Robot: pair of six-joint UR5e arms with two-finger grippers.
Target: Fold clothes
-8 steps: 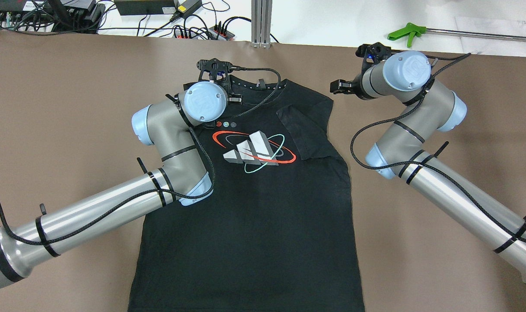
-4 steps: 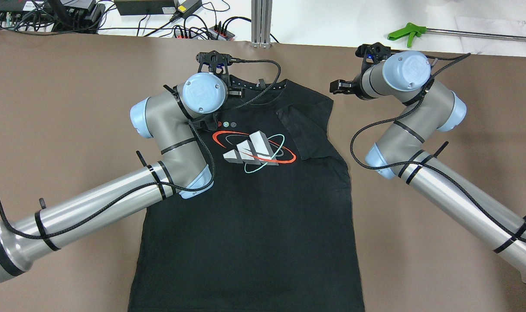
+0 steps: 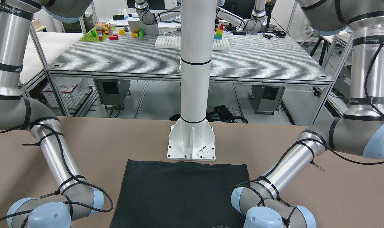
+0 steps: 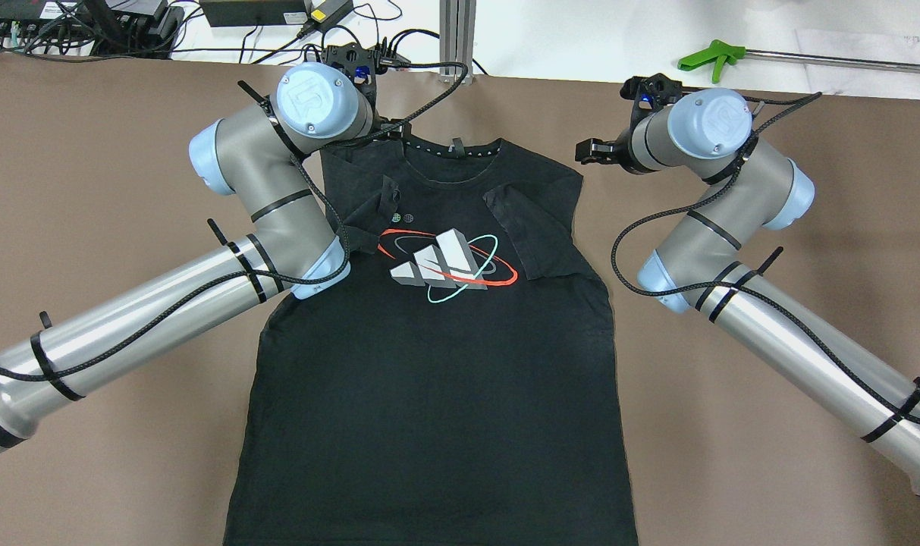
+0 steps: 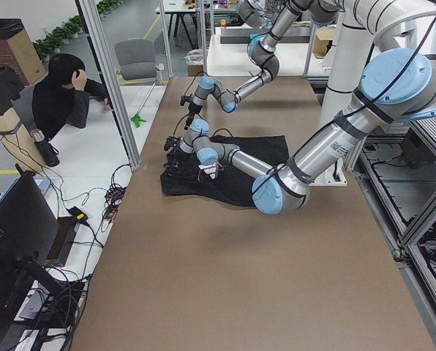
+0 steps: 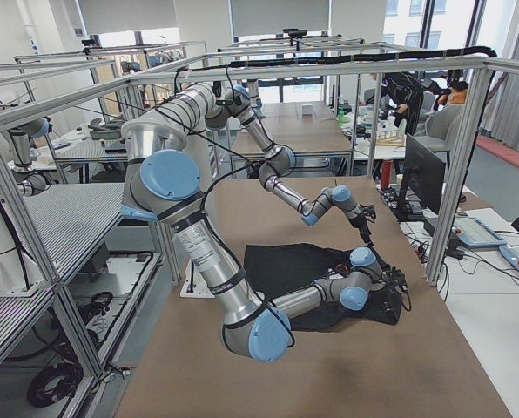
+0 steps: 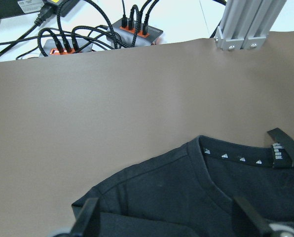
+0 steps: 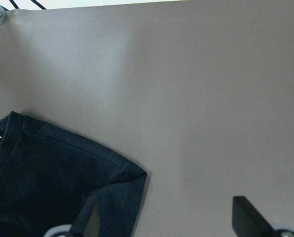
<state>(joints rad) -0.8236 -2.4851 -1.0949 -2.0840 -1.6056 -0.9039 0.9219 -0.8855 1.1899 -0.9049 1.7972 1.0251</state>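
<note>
Your left claw point(image 7: 164, 217) is wide open, empty — black shirt point(image 4: 444, 364) lying out on the desk point(image 4: 126, 189) right below it. The right claw point(image 8: 164, 217) is open too, holding nothing, shirt's shoulder just beside it.

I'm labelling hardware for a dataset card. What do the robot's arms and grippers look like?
The left arm and right arm match: silver tubes, grey joints with light-blue round caps, embossed logo on the wrist cap. A black braided cable runs along each, held by black ties. The left gripper and right gripper are black, with flat dark jaws.
</note>
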